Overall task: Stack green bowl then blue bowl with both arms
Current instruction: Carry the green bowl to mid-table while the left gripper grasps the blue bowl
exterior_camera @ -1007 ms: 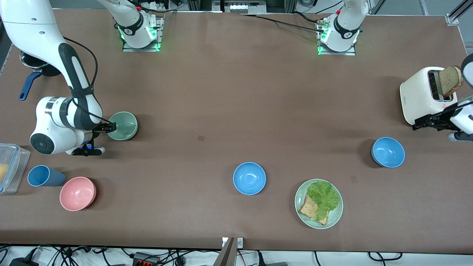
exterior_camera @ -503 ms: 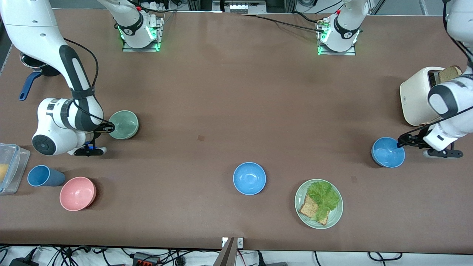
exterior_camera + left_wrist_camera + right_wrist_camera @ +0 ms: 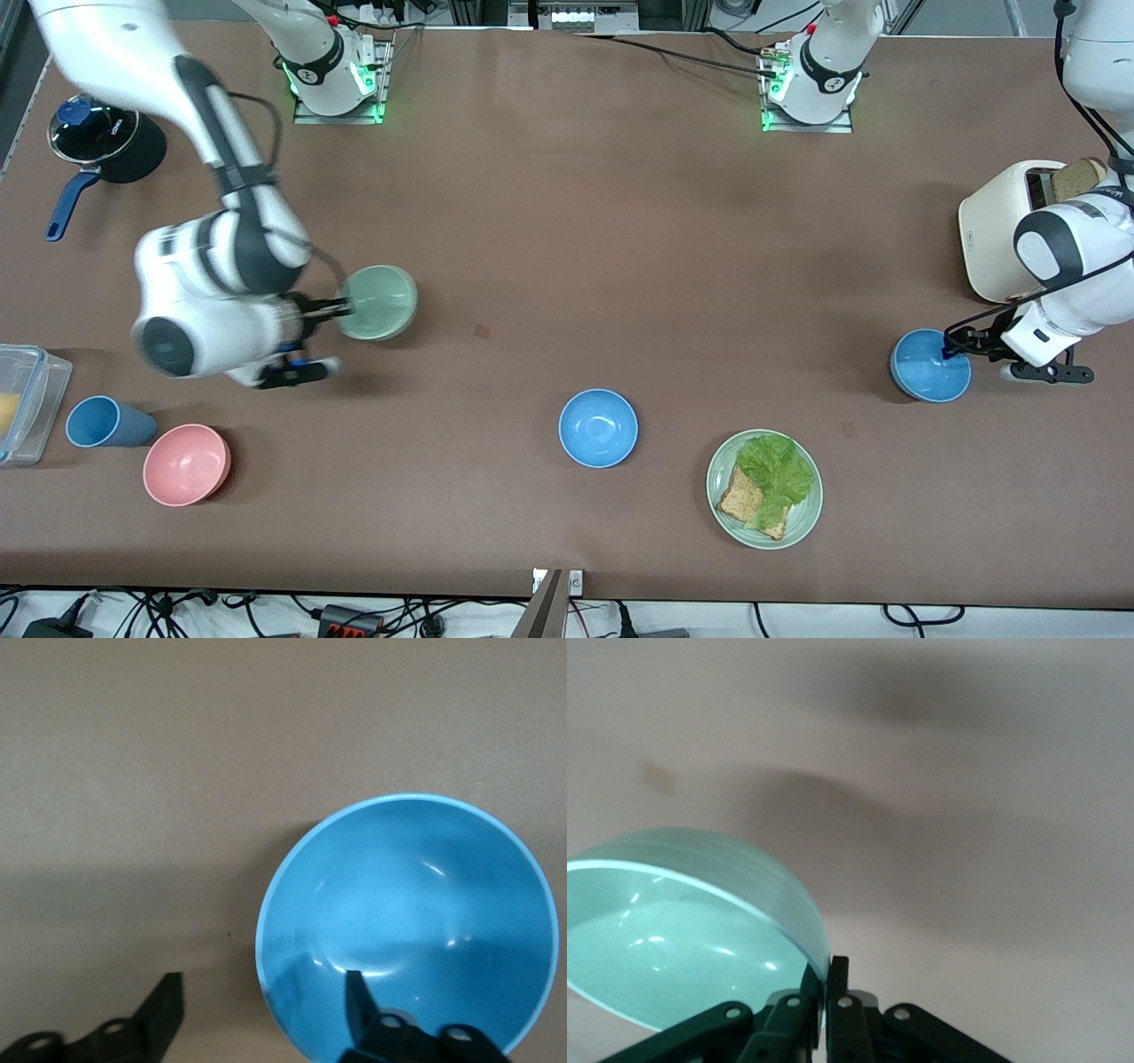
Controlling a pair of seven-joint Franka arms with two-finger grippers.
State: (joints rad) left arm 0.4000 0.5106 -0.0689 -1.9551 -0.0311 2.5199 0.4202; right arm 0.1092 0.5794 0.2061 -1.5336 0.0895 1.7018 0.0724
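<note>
Front view, reading from the nine o'clock edge across: the right gripper (image 3: 341,308) has its fingers pinched shut on the rim of the green bowl (image 3: 379,302), held tilted above the table toward the right arm's end. The right wrist view confirms it, the right gripper (image 3: 825,985) clamping the green bowl (image 3: 682,921) at its edge. A blue bowl (image 3: 598,428) sits near mid-table, at about four o'clock from the carried bowl. At the three o'clock end, the left gripper (image 3: 952,347) meets a second blue bowl (image 3: 928,366) at that bowl's two o'clock rim. The left wrist view shows the left gripper (image 3: 261,1005) spread wide, one finger inside this blue bowl (image 3: 407,904), one outside, gripping nothing yet.
</note>
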